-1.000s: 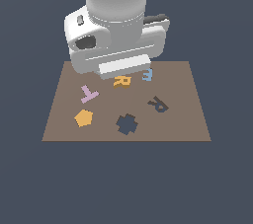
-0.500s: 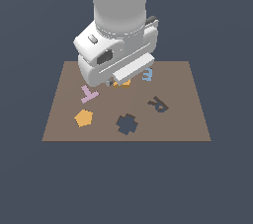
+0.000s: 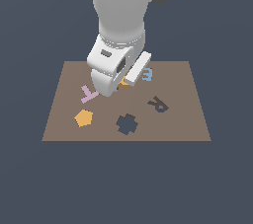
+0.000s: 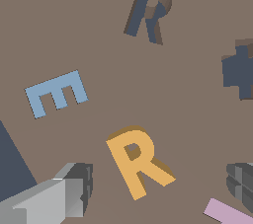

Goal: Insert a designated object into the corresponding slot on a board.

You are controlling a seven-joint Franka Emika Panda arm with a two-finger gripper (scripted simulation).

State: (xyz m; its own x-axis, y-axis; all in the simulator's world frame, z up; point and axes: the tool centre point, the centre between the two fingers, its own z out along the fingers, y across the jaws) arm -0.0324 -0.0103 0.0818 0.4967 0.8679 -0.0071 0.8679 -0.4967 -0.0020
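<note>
The gripper [image 4: 158,188] is hanging low over the brown board [image 3: 188,119] with its 2 fingers [image 4: 79,188] spread wide apart and nothing gripped between them. In the wrist view the orange R block [image 4: 136,161] is lying flat on the board in the gap between the fingers, touching neither. In the exterior view only a sliver of the orange R block [image 3: 124,83] is showing, since the arm's white hand is covering most of it. The dark R-shaped slot [image 4: 150,13] is sitting empty, well apart from the block; in the exterior view the slot [image 3: 158,104] is lying toward the exterior view's right of the hand. The light-blue E [image 4: 56,93] is resting near the block, and the dark plus-shaped cutout [image 3: 127,124] is lying near the R slot. A pink T [image 3: 88,93] and an orange pentagon [image 3: 83,118] are sitting toward the exterior view's left.
</note>
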